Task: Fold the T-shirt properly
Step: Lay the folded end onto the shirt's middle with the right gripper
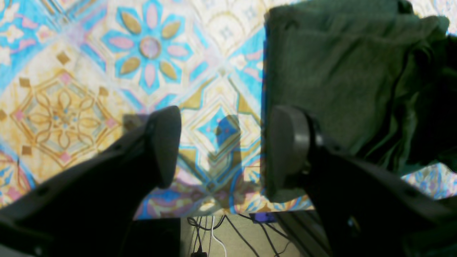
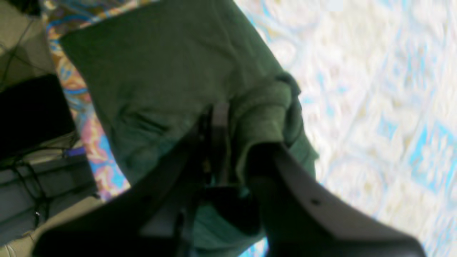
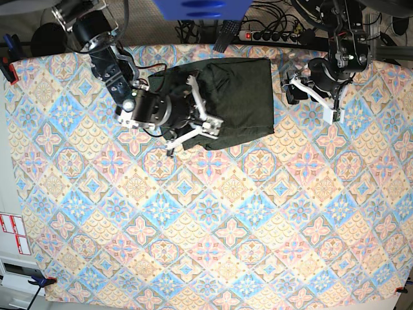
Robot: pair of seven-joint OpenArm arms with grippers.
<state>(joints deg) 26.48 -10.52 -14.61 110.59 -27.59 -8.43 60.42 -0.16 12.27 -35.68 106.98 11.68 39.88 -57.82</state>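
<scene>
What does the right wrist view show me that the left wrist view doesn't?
Only the right wrist view shows the right tool shut on a bunched fold of the T-shirt. Only the left wrist view shows the left tool open and empty, above the patterned tablecloth beside the shirt's straight edge. Both show the green shirt, the cloth and cables past the table edge.

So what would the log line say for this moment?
left hand: open, beside shirt | right hand: shut on shirt fold | shirt: partly folded
</scene>
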